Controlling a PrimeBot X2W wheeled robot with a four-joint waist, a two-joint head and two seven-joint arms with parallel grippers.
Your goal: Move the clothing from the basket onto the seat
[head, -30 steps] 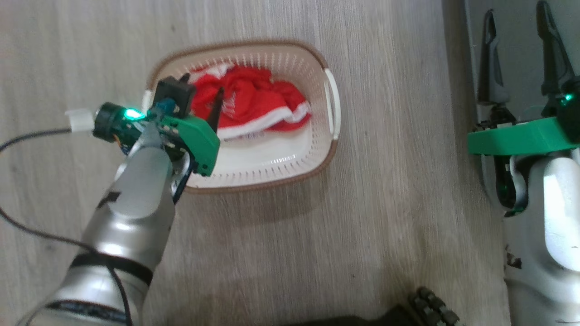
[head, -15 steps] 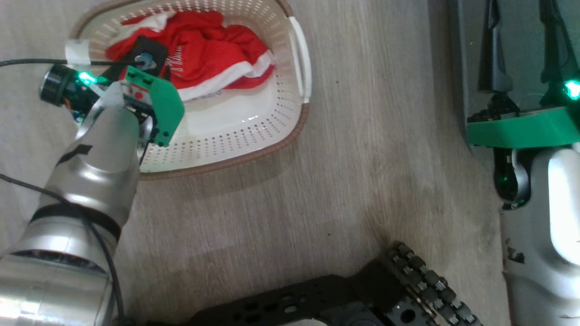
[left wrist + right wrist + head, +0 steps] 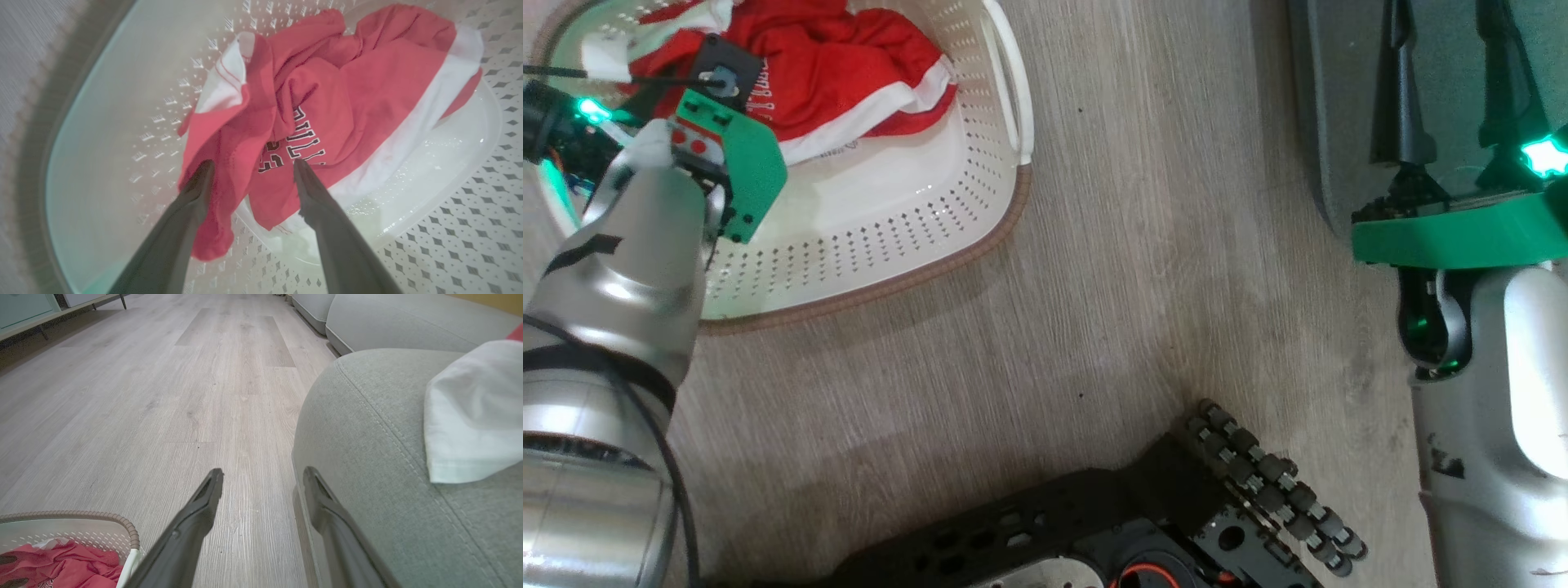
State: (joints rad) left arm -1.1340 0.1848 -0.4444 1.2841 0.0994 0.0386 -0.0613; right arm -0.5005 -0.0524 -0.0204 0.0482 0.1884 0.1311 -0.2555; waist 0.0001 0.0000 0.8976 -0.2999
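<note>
"One lot, clothing (image 3: 327,81): soft red fabric with white panels, crumpled. Where was it lying?"

"Inside the basket (image 3: 931,220), bunched against the far wall in the head view. Its broad white trim band ran on a slant, low at the left and rising to the right. The dark-edged lettering (image 3: 304,141) was partly folded under and could not be read whole."

"Basket, entry?"

"Cream plastic, perforated walls, brown woven-look rim, rounded corners, standing on pale wood-grain floor (image 3: 1160,245). Its long axis ran across the head view, with one white handle (image 3: 1006,73) at the end nearer the seat (image 3: 367,437). The top and left edges of that view cut off the rest."

"Left gripper (image 3: 253,164)?"

"Fingers spread wide over the heap, nothing pinched between them. Whether the tips touched cloth could not be told."

"Right gripper (image 3: 263,470)?"

"Also spread and empty — one finger over the floor, the other over the seat's rounded corner."

"Seat?"

"Grey-green woven upholstery with a stitched seam, well apart from the basket. A white cloth (image 3: 470,412) lay on it, a sliver of red showing at its upper edge — cut off at the right."

"Anything else?"

"Black wheeled base (image 3: 1258,482) with small rollers, low in the head view."
</note>
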